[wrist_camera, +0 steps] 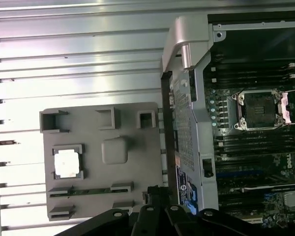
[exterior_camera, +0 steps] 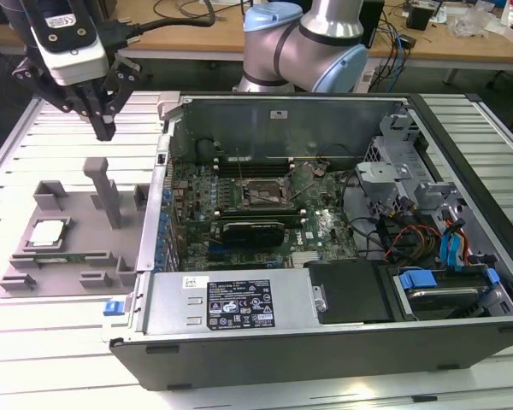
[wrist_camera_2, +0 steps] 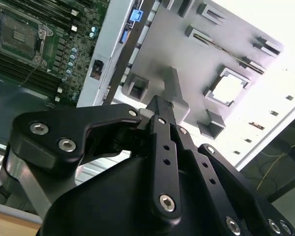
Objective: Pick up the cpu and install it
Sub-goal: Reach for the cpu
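Observation:
The cpu is a small silvery square lying flat in a recess of the grey holder tray, at the exterior view's left beside the open computer case. It also shows in both wrist views, cpu and cpu. My gripper hangs well above the tray's back part, fingers pointing down, shut and holding nothing. Its black fingertips are together over the tray's upright post. The dark metal-framed socket sits open on the motherboard, socket.
A thin green memory stick lies in a slot of the tray near the cpu. The case's raised side wall stands between tray and motherboard. Drive cage, cables and blue clips fill the case at the exterior view's right. The arm's base stands behind the case.

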